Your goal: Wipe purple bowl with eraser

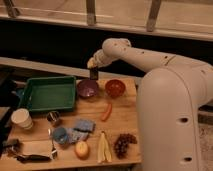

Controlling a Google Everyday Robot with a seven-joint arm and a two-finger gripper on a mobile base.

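Note:
The purple bowl (87, 89) sits on the wooden table (125, 120), between the green tray and the orange-red bowl (114, 88). My gripper (93, 70) hangs well above the purple bowl. It is shut on the eraser (94, 74), a small dark block that points down towards the bowl. In the picture the eraser's lower end is at the bowl's back edge; I cannot tell how high above the bowl it is or whether it touches.
A green tray (47, 93) lies left of the purple bowl. In front are a white cup (21, 118), a metal cup (53, 118), a blue cup (60, 135), blue pads (82, 125), a red pepper (106, 112), an apple (81, 149), a banana (103, 147) and grapes (122, 145).

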